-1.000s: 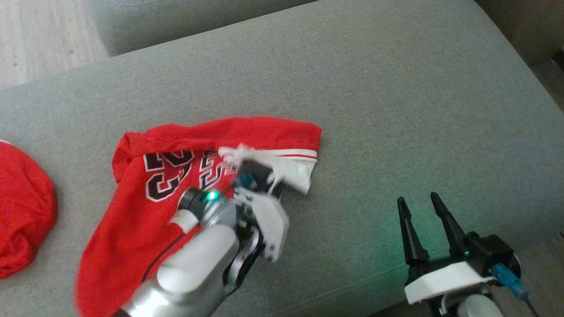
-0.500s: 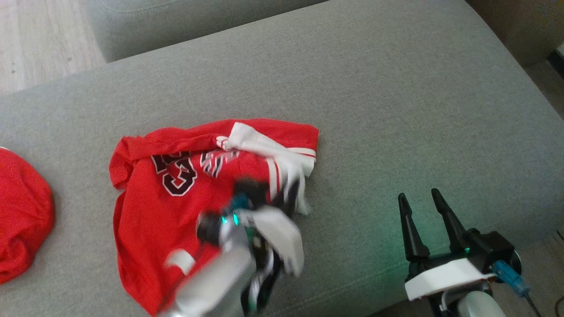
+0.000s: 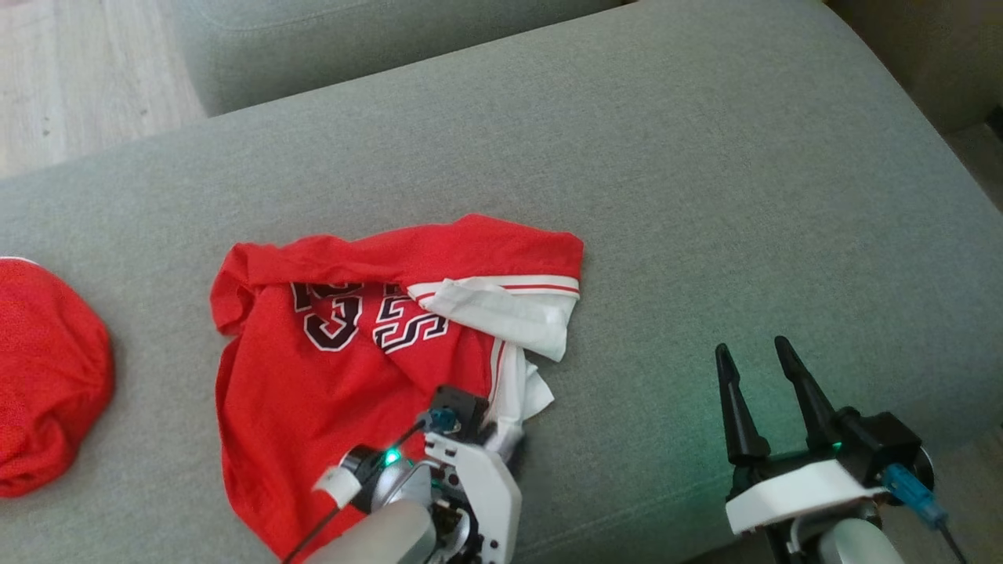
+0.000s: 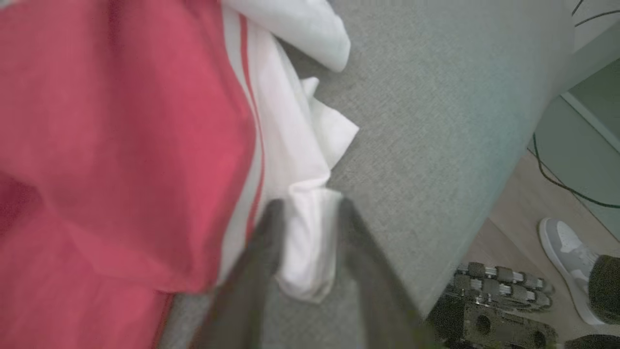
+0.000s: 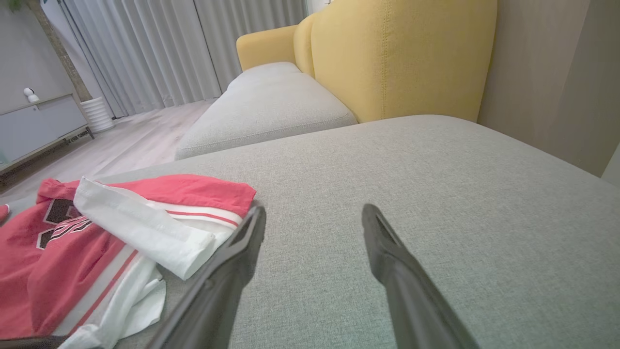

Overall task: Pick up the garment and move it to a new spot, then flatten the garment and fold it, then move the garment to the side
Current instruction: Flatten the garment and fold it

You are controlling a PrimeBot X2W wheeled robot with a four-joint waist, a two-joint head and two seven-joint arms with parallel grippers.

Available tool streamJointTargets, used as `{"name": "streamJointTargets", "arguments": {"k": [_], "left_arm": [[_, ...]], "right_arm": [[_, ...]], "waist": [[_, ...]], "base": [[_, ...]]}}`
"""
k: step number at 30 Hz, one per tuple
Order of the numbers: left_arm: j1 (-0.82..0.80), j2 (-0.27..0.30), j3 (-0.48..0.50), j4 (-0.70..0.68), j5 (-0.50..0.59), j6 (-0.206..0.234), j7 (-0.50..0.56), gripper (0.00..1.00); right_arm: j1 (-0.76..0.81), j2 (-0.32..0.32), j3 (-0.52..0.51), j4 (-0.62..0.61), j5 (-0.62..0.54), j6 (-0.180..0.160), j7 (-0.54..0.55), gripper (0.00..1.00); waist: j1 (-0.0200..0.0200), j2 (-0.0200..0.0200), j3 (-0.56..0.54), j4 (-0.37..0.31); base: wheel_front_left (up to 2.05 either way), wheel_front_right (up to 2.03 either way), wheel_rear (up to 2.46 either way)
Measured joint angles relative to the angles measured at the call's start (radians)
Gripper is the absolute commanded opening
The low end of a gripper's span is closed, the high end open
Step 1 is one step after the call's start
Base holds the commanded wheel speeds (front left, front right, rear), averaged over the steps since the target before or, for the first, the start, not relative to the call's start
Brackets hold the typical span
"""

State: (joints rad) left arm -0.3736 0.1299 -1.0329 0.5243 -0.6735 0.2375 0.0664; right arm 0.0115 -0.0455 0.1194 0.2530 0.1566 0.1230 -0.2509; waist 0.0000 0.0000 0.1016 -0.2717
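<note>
The garment [image 3: 313, 376] is a red jersey with dark numbers and white trim, lying crumpled on the grey sofa cushion [image 3: 705, 196]. It also shows in the left wrist view [image 4: 121, 121] and the right wrist view [image 5: 72, 242]. My left gripper [image 3: 505, 431] is at the garment's near right corner. Its jaws stand partly apart [image 4: 310, 213], with a fold of white trim between the fingers. My right gripper [image 3: 748, 352] hovers open over bare cushion to the garment's right, its fingers [image 5: 232, 252] holding nothing.
Another red cloth [image 3: 47, 376] lies at the cushion's left edge. The cushion's front edge runs just below both grippers. Behind are a second grey cushion [image 5: 271, 102], the sofa's yellow backrest [image 5: 387, 58] and wood floor [image 3: 78, 70]. A person's shoe [image 4: 566, 261] is on the floor.
My left gripper has drawn back toward the near edge, dragging the white trim with it, and its jaws have parted. The head camera shifted slightly. The right gripper stayed put.
</note>
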Motion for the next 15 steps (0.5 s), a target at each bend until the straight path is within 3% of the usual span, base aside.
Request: {"name": "streamJointTargets", "arguments": {"k": [5,8,15], "left_arm": [[-0.006,0.019,0.015,-0.159,-0.026,0.001,0.032,1.00],[-0.043,0.019,0.027,-0.227,-0.024,0.023,0.048,1.00],[-0.172,0.068,0.046,-0.136,0.050,0.097,0.096,1.00]], "right_arm": [[0.000,0.000,0.007,0.002,-0.003,0.000,0.000,1.00],[0.000,0.000,0.013,0.002,-0.008,0.000,0.000,1.00],[0.000,0.000,0.032,0.003,-0.008,0.000,0.000,1.00]], "waist": [[0.0000,0.0000,-0.006,0.000],[0.0000,0.0000,-0.004,-0.009],[0.0000,0.0000,0.008,-0.038]], "base": [[0.00,0.00,0.00],[0.00,0.00,0.00],[0.00,0.00,0.00]]}}
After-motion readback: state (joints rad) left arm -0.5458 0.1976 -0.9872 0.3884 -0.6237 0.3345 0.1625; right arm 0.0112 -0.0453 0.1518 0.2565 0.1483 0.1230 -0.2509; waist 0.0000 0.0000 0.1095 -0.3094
